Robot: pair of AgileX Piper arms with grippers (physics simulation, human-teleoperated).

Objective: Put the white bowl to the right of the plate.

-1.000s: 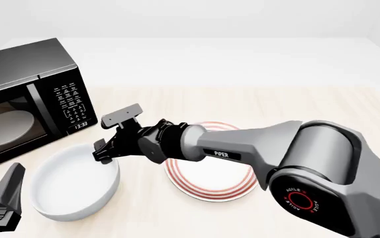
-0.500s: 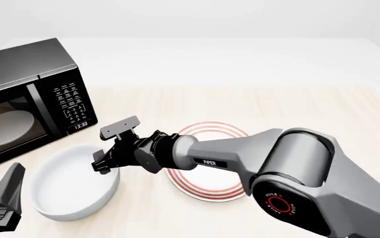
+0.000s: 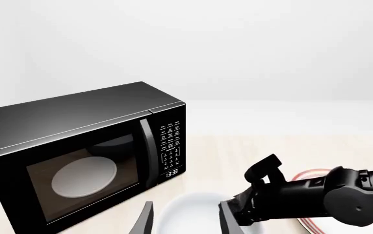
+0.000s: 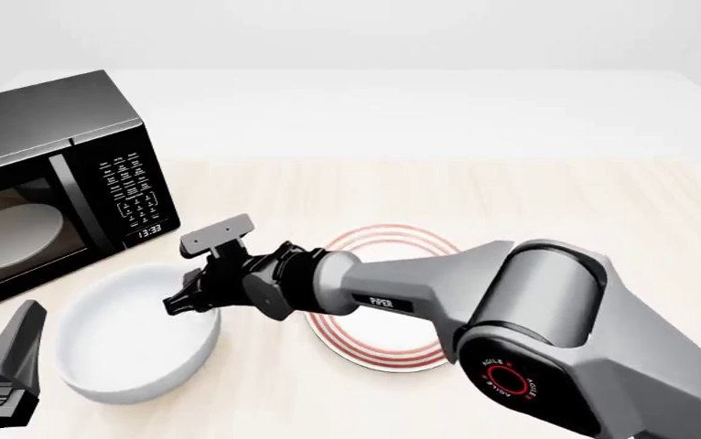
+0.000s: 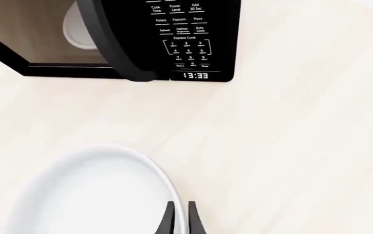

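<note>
The white bowl (image 4: 131,340) sits on the table at the front left, in front of the microwave. The red-ringed plate (image 4: 383,337) lies just right of it, partly hidden under my right arm. My right gripper (image 4: 185,302) reaches over the plate to the bowl's right rim. In the right wrist view its fingers (image 5: 167,220) stand close together with the bowl's rim (image 5: 167,183) between them. My left gripper (image 4: 6,368) is open and empty at the front left corner, beside the bowl. In the left wrist view the bowl (image 3: 190,209) lies beyond its fingers.
A black microwave (image 4: 51,183) stands at the left, its door shut, with a dull grey-white disc (image 4: 9,233) behind the glass. It also shows in the left wrist view (image 3: 83,146) and the right wrist view (image 5: 173,34). The light wooden table (image 4: 546,210) stretches to the right.
My right gripper has come down and a little left onto the bowl's right rim. The bowl, plate and left arm have not moved.
</note>
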